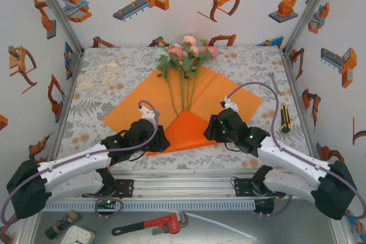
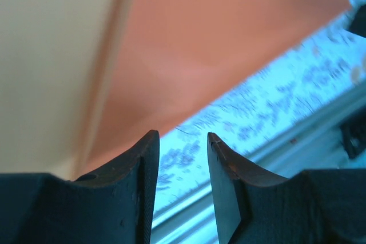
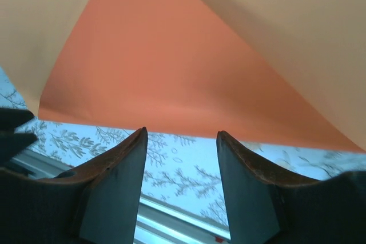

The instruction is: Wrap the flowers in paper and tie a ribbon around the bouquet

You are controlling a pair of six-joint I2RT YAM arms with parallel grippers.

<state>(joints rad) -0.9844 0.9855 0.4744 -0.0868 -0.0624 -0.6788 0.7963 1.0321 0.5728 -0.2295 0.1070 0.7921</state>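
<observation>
The orange paper (image 1: 229, 98) lies cornerwise on the patterned cloth, its near corner folded up into a darker triangle. On it lie the flowers (image 1: 184, 53), blooms at the far end and thin stems running toward me. The cream ribbon (image 1: 106, 76) sits in a loose pile at the far left. My left gripper (image 1: 162, 141) is at the fold's left edge and my right gripper (image 1: 210, 130) at its right edge. In the left wrist view the left gripper (image 2: 182, 135) is open and holds nothing, the paper (image 2: 229, 44) just beyond it. The right gripper (image 3: 180, 131) is open too, short of the paper's edge (image 3: 171, 67).
A yellow-and-black tool (image 1: 285, 119) lies on the cloth (image 1: 97, 112) at the right. An aluminium rail (image 1: 183, 182) runs along the near edge. Below it lie a red pipe wrench (image 1: 154, 224) and other small items. Printed walls close in three sides.
</observation>
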